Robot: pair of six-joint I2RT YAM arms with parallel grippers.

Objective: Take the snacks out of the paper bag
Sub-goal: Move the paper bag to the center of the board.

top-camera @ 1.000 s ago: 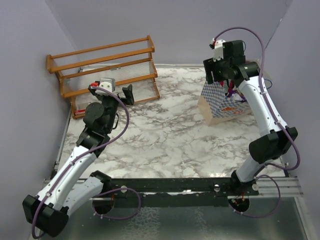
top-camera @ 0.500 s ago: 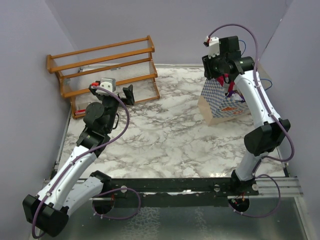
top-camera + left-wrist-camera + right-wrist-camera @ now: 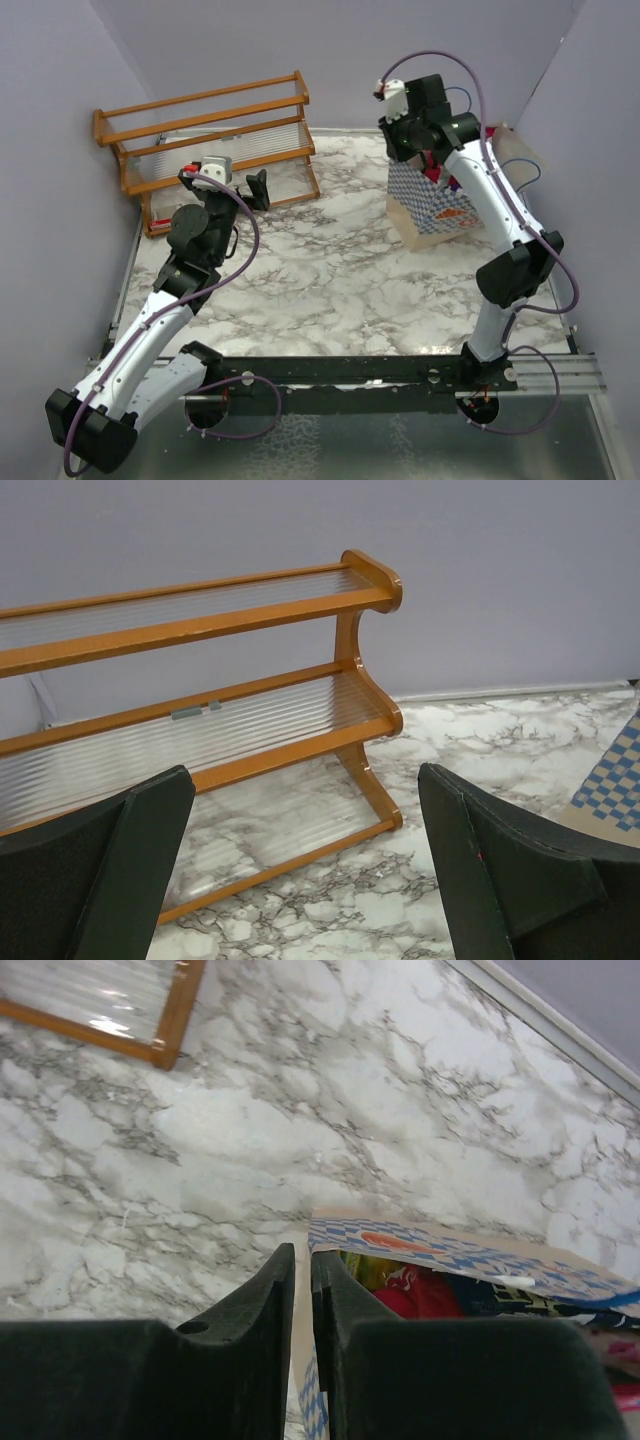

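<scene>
Though from overhead the left arm merely faces the wooden rack, its wrist camera shows the left fingers spread wide with nothing between them and the rack's ribbed shelves just ahead. Further along the marble desk, the paper bag stands upright at the far right, mouth up, checkered narrow end toward the rack, its length running left to right. The right fingers, narrowed to a slit, pinch its top edge. Both that wrist view and the overhead one show the snacks inside.
</scene>
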